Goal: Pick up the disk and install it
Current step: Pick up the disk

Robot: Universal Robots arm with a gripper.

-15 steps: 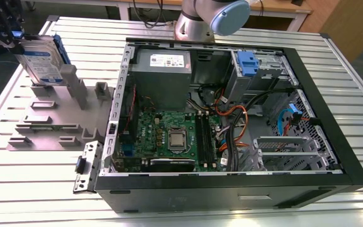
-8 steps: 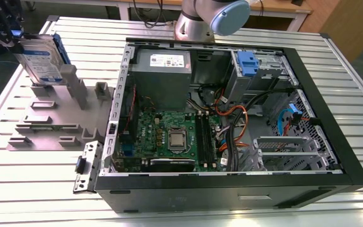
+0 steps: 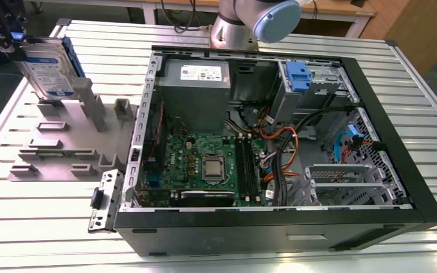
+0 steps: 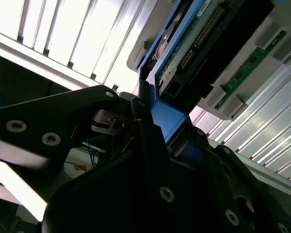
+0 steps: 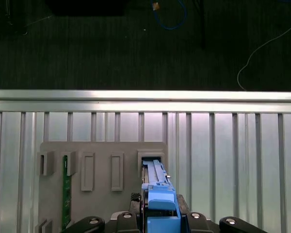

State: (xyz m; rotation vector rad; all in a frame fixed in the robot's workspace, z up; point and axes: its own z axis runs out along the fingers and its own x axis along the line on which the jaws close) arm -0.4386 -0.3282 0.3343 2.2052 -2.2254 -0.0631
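You see the disk [image 3: 48, 65] in silver, its label white and blue, its frame blue. The gripper [image 5: 160, 216] is black. The fixture board [image 3: 59, 142] is plain grey, and the table [image 3: 36, 227] is striped with pale metal ribs. The computer case [image 3: 279, 230] is black, its motherboard [image 3: 203, 156] green, its cables [image 3: 277, 135] orange.

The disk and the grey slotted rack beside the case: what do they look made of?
The disk: silvery body with a dull sheen, likely metal, under a white-and-blue label that looks like paper or film. Its blue edge frame looks like matte moulded plastic. The grey rack: uniform matte grey with blocky slots, probably plastic, though painted metal cannot be excluded.
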